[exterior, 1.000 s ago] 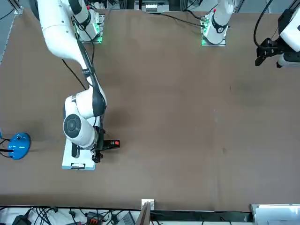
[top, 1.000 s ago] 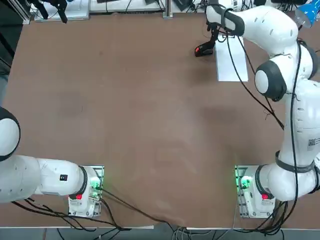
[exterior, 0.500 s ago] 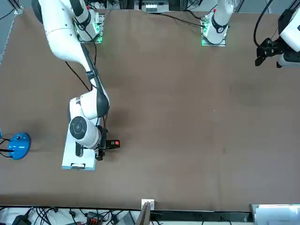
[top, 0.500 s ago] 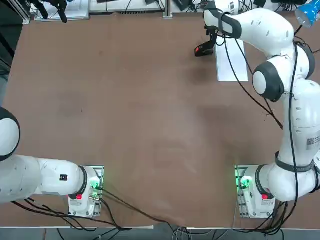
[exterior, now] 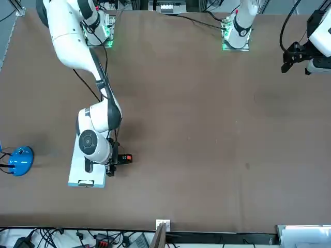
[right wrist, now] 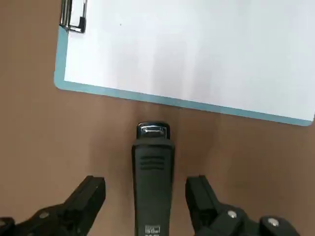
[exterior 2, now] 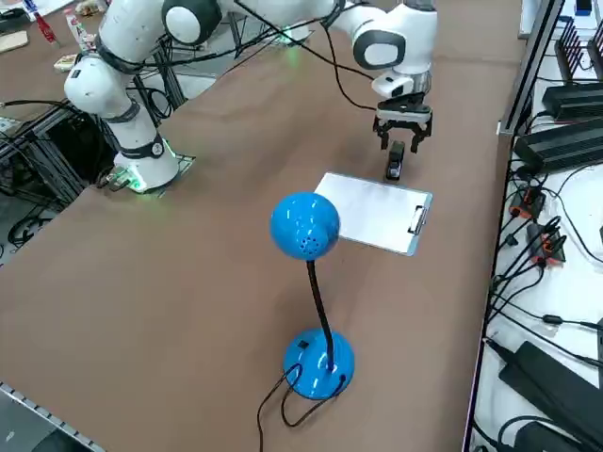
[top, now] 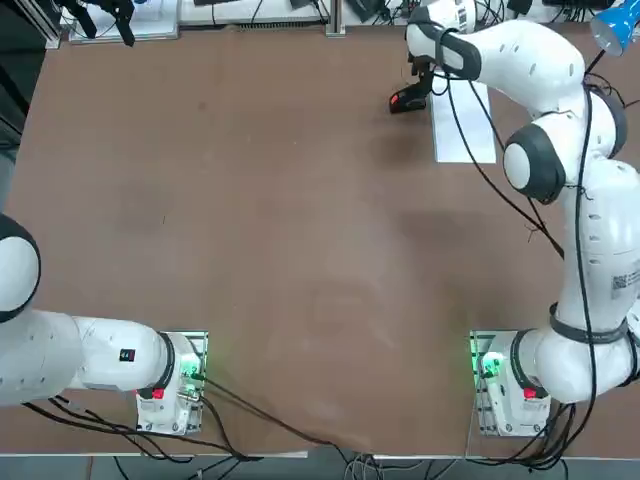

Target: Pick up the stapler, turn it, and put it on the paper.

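Stapler point(right wrist: 153, 184) on the table, just beside the paper point(right wrist: 197, 49) | right gripper point(right wrist: 145, 196) hovering over it, fingers spread, nothing gripped yet | they're on either side of its body, so probably lined up for a squeeze across the narrow width, leaving it free to turn afterwards

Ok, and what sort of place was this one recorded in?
Probably a robotics lab: a white jointed robot arm is mounted on a broad brown table, and loose black cables and boxy black devices crowd the white surface alongside.
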Tool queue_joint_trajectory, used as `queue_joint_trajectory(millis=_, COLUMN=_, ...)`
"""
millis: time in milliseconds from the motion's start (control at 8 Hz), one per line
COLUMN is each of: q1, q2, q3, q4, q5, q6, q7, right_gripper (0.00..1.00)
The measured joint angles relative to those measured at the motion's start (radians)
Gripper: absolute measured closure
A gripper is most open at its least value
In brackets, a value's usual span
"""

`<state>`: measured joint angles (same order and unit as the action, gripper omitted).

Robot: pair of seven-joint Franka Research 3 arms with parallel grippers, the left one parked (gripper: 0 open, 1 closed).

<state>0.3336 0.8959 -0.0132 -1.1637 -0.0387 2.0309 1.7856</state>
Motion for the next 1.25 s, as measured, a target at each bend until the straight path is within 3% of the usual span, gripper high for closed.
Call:
queue_joint_trajectory(millis=500, q1=0.002, q2=0.019, q3=0.000, q4=0.000, q5=0.000, q6=0.005, q7=0.001, right_gripper=0.00)
queue_joint_trajectory(millis=750, q1=0.002, q2=0.024, q3=0.000, q4=0.001, q5=0.000, q6=0.007, q7=0.002, right_gripper=0.04)
queue_joint_trajectory(millis=1000, q1=0.002, q2=0.027, q3=0.000, q4=0.001, q5=0.000, q6=0.011, q7=0.002, right_gripper=0.15)
queue_joint_trajectory(millis=1250, q1=0.003, q2=0.027, q3=0.000, q4=0.003, q5=-0.001, q6=0.012, q7=0.001, right_gripper=0.57)
